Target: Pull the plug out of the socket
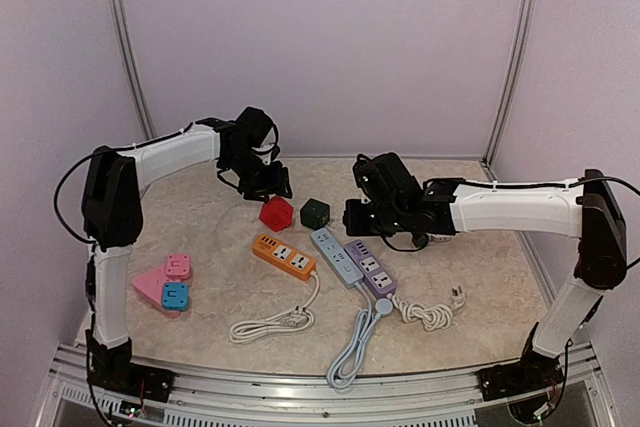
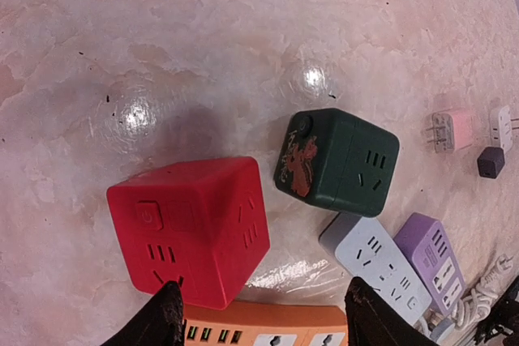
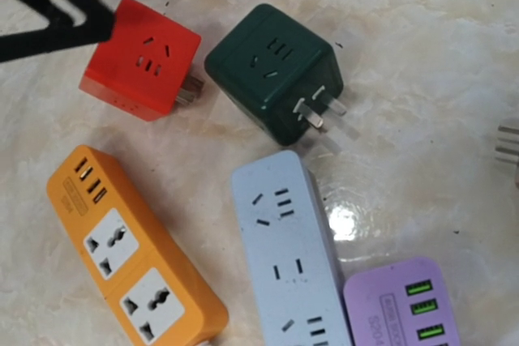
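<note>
The red cube plug (image 1: 276, 213) lies on the table, its metal prongs (image 3: 188, 91) bare and pointing toward the dark green cube socket (image 1: 314, 212). A small gap of table separates the two. The red cube (image 2: 190, 228) fills the lower left of the left wrist view and the green cube (image 2: 336, 160) sits to its right. My left gripper (image 2: 263, 318) hovers open just above and behind the red cube, holding nothing. My right gripper (image 1: 365, 215) hangs right of the green cube (image 3: 272, 70); its fingers are out of its own wrist view. The green cube's own prongs (image 3: 320, 111) stick out free.
An orange power strip (image 1: 283, 256), a pale blue strip (image 1: 336, 257) and a purple strip (image 1: 370, 267) lie side by side in front of the cubes, cords coiled toward the near edge. Pink and blue adapters (image 1: 165, 287) sit at the left. Small loose plugs (image 2: 452, 129) lie farther right.
</note>
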